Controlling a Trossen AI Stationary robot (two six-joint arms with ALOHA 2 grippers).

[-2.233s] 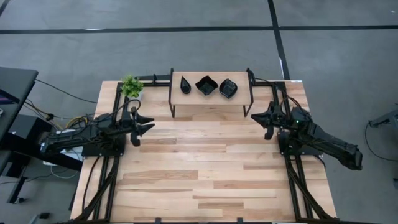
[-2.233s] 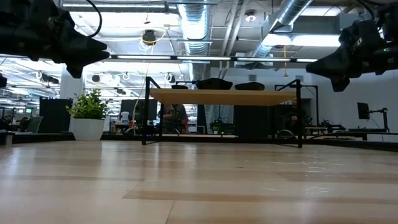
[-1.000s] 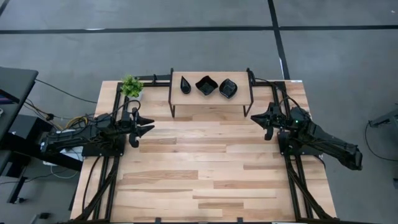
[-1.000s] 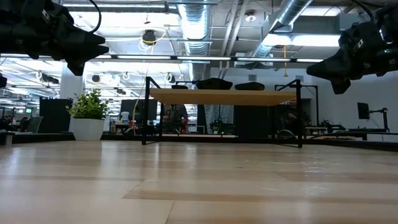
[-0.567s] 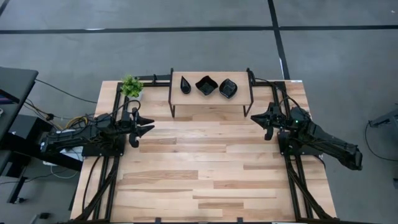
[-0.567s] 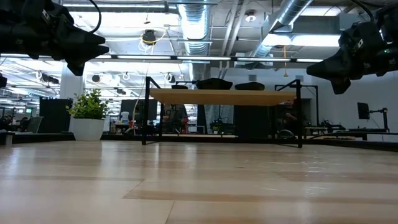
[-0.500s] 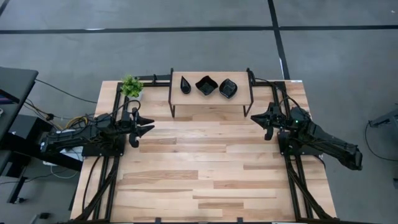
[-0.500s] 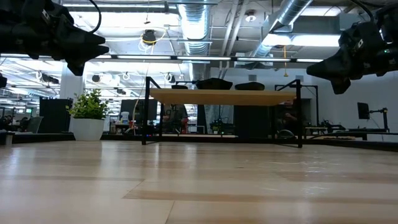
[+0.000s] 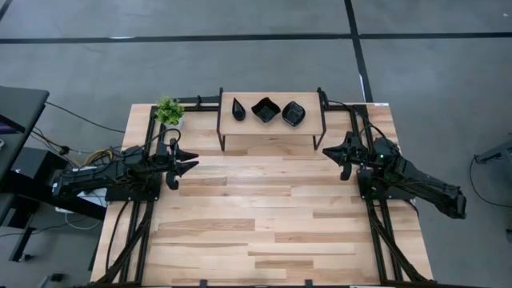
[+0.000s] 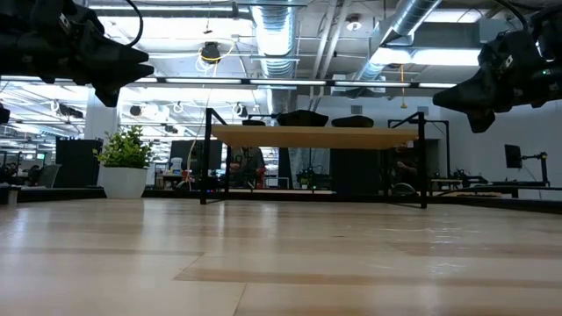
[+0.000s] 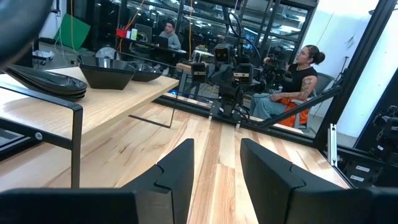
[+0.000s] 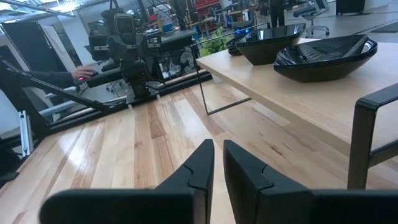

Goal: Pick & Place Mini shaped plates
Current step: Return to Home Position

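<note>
A: Where are the mini shaped plates [image 10: 303,118]?

B: Every one I can find is on the shelf [image 9: 272,130], in three black stacks set in a row. The teardrop stack [image 9: 238,109] is at the shelf end nearest the plant [image 9: 169,110], the wavy-square stack [image 9: 265,110] is at the shelf's middle, and the leaf stack [image 9: 294,114] is at the other end. The shelf holds nothing else.

A: And the hands?

B: Both hang in front of the shelf, above the table [image 9: 264,220], one off each shelf end. In the low view they sit higher than the shelf top. The left hand [image 9: 190,162] is released: its fingers [image 11: 177,177] are well parted with nothing between them. The right hand [image 9: 330,152] has its fingers [image 12: 200,168] drawn nearly together, only a sliver between them, and it grips nothing.

A: Which hand is nearer which stack?

B: The left is nearer the teardrop end, the right nearer the leaf end. From either hand the plates lie ahead and in toward the shelf's middle. The teardrops' long axis runs across the shelf's depth, with the point toward its far edge.

A: What does the coming move turn on?

B: As I judge it, the placing is done, so neither hand needs to reach for a plate — the arms need only draw back from the shelf. The risk is small: each hand is near a shelf end, so the retreat should lead away from the frame, not across it.
</note>
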